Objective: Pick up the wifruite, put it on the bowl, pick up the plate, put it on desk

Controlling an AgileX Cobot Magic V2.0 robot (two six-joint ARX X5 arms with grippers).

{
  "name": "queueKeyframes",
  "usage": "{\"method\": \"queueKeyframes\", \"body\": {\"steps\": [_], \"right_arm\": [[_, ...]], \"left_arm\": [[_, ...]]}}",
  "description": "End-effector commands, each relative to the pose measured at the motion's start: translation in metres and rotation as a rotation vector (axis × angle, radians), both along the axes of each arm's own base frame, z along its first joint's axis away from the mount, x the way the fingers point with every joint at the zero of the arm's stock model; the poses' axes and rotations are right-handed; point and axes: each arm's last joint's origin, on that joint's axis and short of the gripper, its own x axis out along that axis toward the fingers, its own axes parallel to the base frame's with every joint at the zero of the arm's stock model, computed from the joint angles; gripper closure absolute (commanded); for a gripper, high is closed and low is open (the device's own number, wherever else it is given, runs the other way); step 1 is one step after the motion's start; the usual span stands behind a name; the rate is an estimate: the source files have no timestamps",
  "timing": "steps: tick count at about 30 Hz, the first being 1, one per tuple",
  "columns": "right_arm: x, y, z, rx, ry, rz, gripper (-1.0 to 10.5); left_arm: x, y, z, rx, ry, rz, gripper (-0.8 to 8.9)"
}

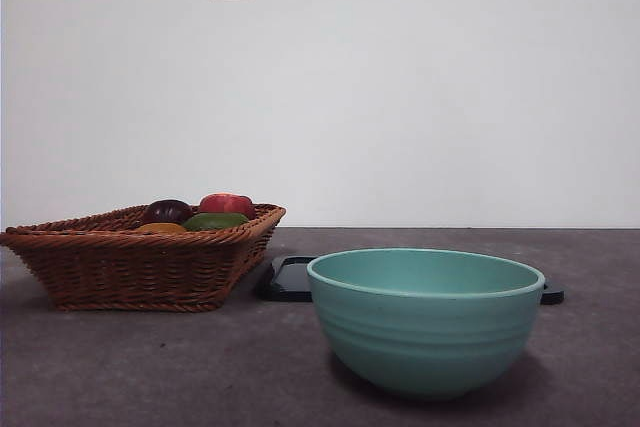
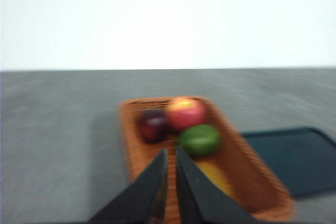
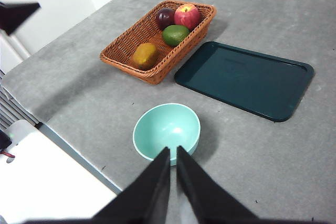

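The wifruite (image 1: 160, 228) (image 3: 145, 54) is a dull orange-brown fruit lying in a wicker basket (image 1: 130, 272) (image 3: 126, 59) at the desk's left. In the blurred left wrist view it (image 2: 212, 174) shows yellowish, just beyond my left gripper (image 2: 171, 151), which hovers shut short of the basket. The mint-teal bowl (image 1: 425, 322) (image 3: 167, 128) stands empty in front. High above it my right gripper (image 3: 173, 149) is shut on nothing. The plate (image 1: 290, 282) (image 2: 294, 158) (image 3: 244, 77), dark, flat and rectangular, lies on the desk (image 1: 150, 367) beside the basket. Neither gripper shows in the front view.
The basket also holds a dark purple fruit (image 3: 165, 18), a red apple (image 3: 187, 15) and a green fruit (image 3: 175, 35). The desk's front edge (image 3: 79, 156) runs close to the bowl. A black tip (image 3: 18, 14) shows at the right wrist view's edge. A white wall stands behind.
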Motion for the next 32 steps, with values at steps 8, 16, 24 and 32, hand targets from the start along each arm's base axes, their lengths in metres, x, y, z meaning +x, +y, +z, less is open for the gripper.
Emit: {"method": "queueKeyframes", "body": {"steps": [8,16,24,32], "right_arm": [[-0.002,-0.001,0.005,0.010,-0.026,0.010,9.3],[-0.002,-0.001,0.005,0.010,-0.026,0.010,9.3],[-0.002,-0.001,0.005,0.010,-0.026,0.010,9.3],[-0.002,-0.001,0.005,0.010,-0.025,0.010,9.3]], "left_arm": [[0.005,0.007,-0.070,-0.057,0.069,0.229,7.89],[0.004,0.007,-0.095,-0.054,0.082,0.249,7.89],[0.002,0.007,-0.099,0.001,0.091,0.247,7.89],[0.002,0.007,-0.098,0.000,0.091,0.247,7.89]]}}
